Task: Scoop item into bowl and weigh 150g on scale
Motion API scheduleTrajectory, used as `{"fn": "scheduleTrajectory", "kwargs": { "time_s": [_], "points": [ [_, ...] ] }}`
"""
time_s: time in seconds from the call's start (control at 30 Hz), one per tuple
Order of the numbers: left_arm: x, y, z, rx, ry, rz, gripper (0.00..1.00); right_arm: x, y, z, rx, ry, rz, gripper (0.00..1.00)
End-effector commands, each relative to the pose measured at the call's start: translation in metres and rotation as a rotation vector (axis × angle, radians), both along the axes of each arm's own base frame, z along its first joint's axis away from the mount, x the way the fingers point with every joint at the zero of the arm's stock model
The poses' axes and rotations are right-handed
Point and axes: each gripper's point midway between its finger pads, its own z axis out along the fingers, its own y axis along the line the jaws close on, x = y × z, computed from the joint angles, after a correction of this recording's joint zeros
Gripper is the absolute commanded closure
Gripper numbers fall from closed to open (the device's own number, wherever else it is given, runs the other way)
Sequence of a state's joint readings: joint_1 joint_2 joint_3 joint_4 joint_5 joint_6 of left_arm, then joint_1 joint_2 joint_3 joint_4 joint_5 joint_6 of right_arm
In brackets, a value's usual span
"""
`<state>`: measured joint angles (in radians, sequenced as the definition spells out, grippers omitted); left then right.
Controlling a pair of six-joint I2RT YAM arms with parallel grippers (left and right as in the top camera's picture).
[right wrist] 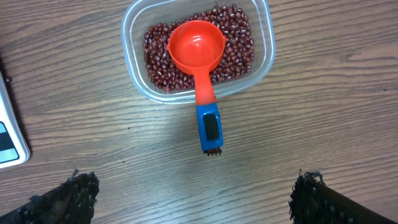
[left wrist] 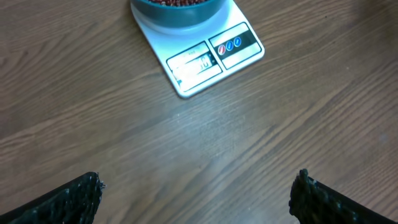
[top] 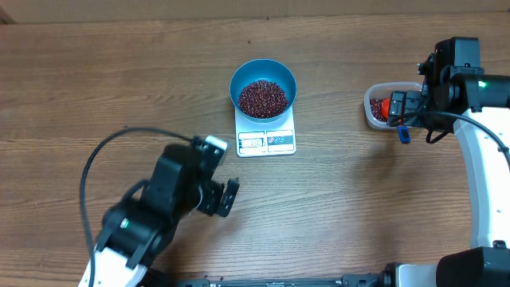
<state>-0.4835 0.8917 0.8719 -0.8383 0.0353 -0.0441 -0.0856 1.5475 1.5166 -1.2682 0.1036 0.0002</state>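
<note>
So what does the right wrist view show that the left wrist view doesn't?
Only right wrist: a clear tub with an empty red scoop resting in it. Only left wrist: the blue bowl on the white scale, display visible. Both: red beans, wooden table, an open, empty claw (right claw, left claw), and the scale, though just its edge in the right wrist view.

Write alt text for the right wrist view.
An empty red scoop with a blue handle end lies in a clear plastic tub of dark red beans, its handle jutting over the rim. The right gripper hangs open above the wooden table.
</note>
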Motion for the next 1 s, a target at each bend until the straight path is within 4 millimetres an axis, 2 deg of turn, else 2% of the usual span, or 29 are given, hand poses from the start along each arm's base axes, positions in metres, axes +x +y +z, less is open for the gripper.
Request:
{"fn": "scheduleTrajectory", "kwargs": {
  "time_s": [0.0,0.17,0.3,0.53,0.97],
  "points": [
    [-0.01,0.01,0.001,0.001,-0.057,0.001,0.0,0.004,-0.002,0.016,0.001,-0.053,-0.013,0.0],
    [-0.028,0.022,0.004,-0.041,-0.141,0.012,0.0,0.004,-0.002,0.016,0.001,-0.053,-0.013,0.0],
    [-0.034,0.032,0.008,-0.084,-0.232,0.043,0.0,0.004,-0.002,0.016,0.001,-0.053,-0.013,0.0],
    [-0.027,0.05,0.011,-0.15,-0.41,0.132,0.0,0.004,-0.002,0.016,0.001,-0.053,-0.013,0.0],
    [-0.006,0.083,0.013,-0.28,-0.637,0.345,0.0,0.004,-0.002,0.016,0.001,-0.053,-0.013,0.0]
  ]
}}
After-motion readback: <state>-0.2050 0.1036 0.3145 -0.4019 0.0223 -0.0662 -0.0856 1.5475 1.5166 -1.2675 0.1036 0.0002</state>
